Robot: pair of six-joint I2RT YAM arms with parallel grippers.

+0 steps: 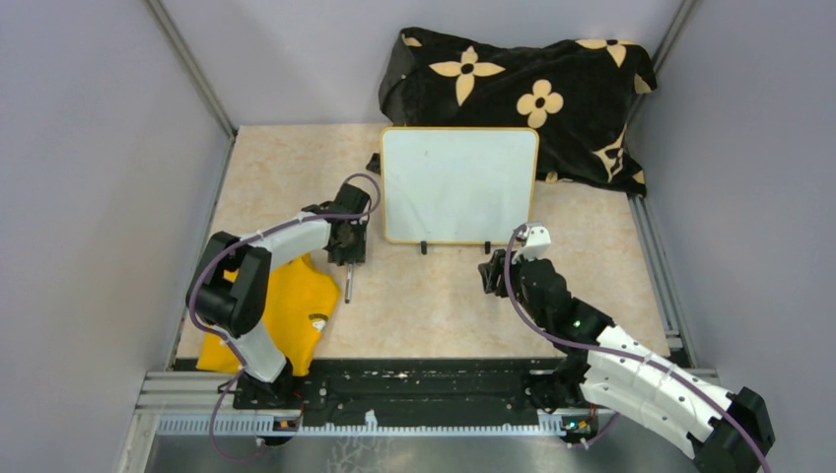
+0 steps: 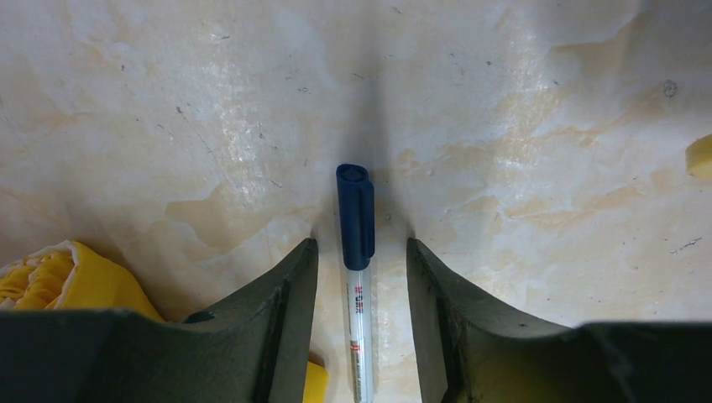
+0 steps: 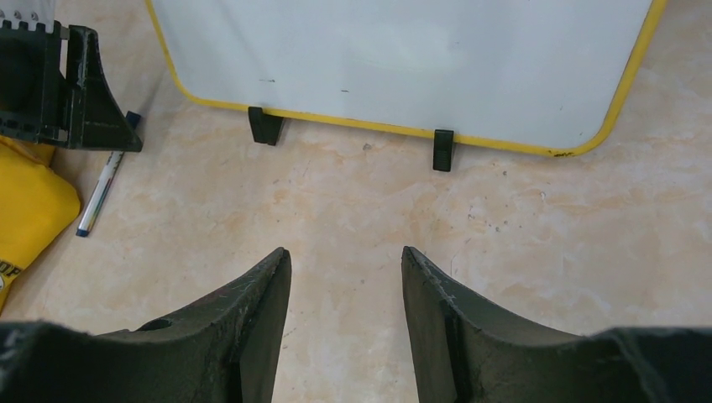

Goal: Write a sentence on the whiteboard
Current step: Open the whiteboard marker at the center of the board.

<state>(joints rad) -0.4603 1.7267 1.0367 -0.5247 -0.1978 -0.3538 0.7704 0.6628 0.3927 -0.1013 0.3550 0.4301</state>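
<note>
The whiteboard (image 1: 459, 184) stands blank at the back centre, leaning against the cloth behind it; its lower edge and two black feet show in the right wrist view (image 3: 403, 59). A marker (image 1: 347, 286) with a dark blue cap lies on the table. In the left wrist view the marker (image 2: 359, 285) lies between my open left gripper's (image 2: 361, 243) fingers, with a gap on each side. My left gripper (image 1: 347, 246) points down over it. My right gripper (image 1: 493, 276) is open and empty (image 3: 346, 252), raised over the table in front of the board. The marker (image 3: 99, 191) also shows at the left of that view.
A yellow cloth (image 1: 281, 305) lies crumpled at the front left, next to the left arm. A black flowered cloth (image 1: 522, 99) is heaped behind the board. Metal rails (image 1: 656, 266) run along the table's right edge. Grey walls close in both sides.
</note>
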